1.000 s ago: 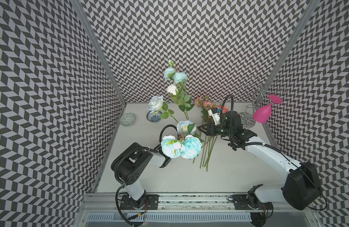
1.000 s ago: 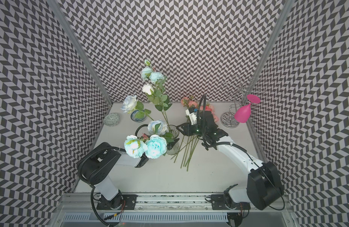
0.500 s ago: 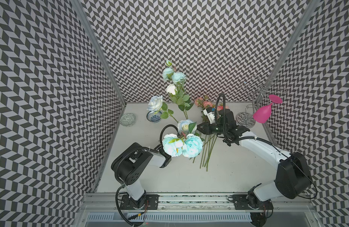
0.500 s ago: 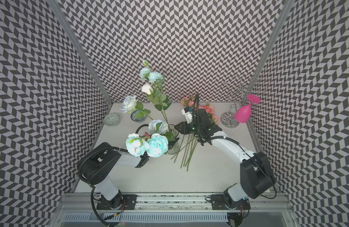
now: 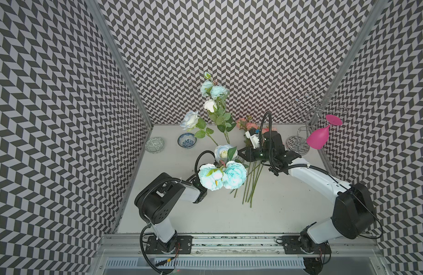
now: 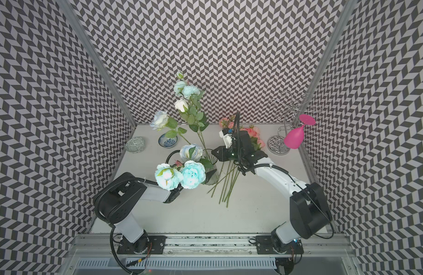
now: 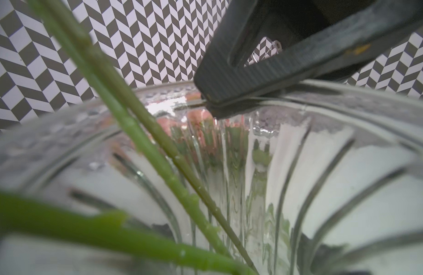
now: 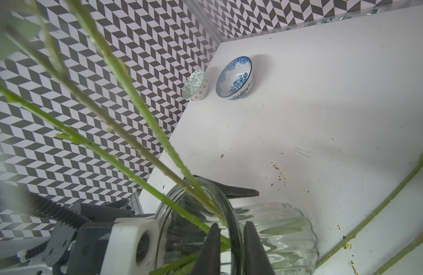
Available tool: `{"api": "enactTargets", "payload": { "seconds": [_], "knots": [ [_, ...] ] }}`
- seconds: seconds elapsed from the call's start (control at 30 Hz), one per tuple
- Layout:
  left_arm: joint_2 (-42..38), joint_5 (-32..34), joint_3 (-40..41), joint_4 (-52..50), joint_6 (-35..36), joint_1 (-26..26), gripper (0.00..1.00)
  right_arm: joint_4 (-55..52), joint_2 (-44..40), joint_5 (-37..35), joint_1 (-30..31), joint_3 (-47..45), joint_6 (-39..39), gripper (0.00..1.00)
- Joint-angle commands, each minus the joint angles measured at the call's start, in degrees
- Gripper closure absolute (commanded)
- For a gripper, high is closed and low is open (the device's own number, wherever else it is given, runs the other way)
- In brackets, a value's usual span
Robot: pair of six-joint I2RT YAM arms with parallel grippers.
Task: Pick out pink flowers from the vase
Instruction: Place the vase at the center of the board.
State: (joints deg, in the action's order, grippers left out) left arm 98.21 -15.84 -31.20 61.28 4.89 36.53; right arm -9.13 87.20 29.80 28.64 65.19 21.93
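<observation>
While left fingers (image 8: pixel 241 191) flank the vase (image 8: pixel 277 233), grip unclear, the right fingers (image 8: pixel 211 250), arm stretched inward, pinch its rim.

White table (image 5: pixel 277 214) holds blue bowl (image 5: pixel 187 141), green bowl (image 5: pixel 154 144), vase (image 8: pixel 284 228), pink flowers (image 6: pixel 253 133), rack (image 6: pixel 278 145).

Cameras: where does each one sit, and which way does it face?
Top views: high behind the arms' bases, looking down over the table; left arm and right arm show.
Left wrist: against the vase, looking through its glass; only the right hand shows, clamped on the rim.
Right wrist: above the vase, facing the blue bowl; its own fingers grip the rim.
Shared: both wrist views show vase and stems.
</observation>
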Motion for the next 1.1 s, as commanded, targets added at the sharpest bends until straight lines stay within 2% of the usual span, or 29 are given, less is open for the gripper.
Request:
{"api": "enactTargets", "payload": {
  "seconds": [0.0,0.13,0.17,0.77,1.07],
  "knots": [
    [-0.54,1.51,0.83,-4.99,0.56,-0.15,0.09,-2.74,1.73,-1.56,0.71,0.09,-1.62,0.86],
    [-2.45,1.33,1.29,-5.9,0.33,-0.41,0.07,-2.87,2.08,-2.19,0.72,0.2,-1.48,0.88],
    [-2.73,1.28,1.31,-6.43,0.29,-0.49,0.01,-2.83,2.14,-2.18,0.71,0.29,-1.46,0.88],
    [-15.38,1.43,3.16,-21.02,2.89,-1.29,0.0,-1.77,2.64,-2.32,0.87,0.19,-1.48,0.89],
    [-23.45,2.6,6.28,-27.44,1.79,-2.17,0.01,-1.78,2.48,-2.99,0.86,0.77,-1.46,0.88]
  ]
}}
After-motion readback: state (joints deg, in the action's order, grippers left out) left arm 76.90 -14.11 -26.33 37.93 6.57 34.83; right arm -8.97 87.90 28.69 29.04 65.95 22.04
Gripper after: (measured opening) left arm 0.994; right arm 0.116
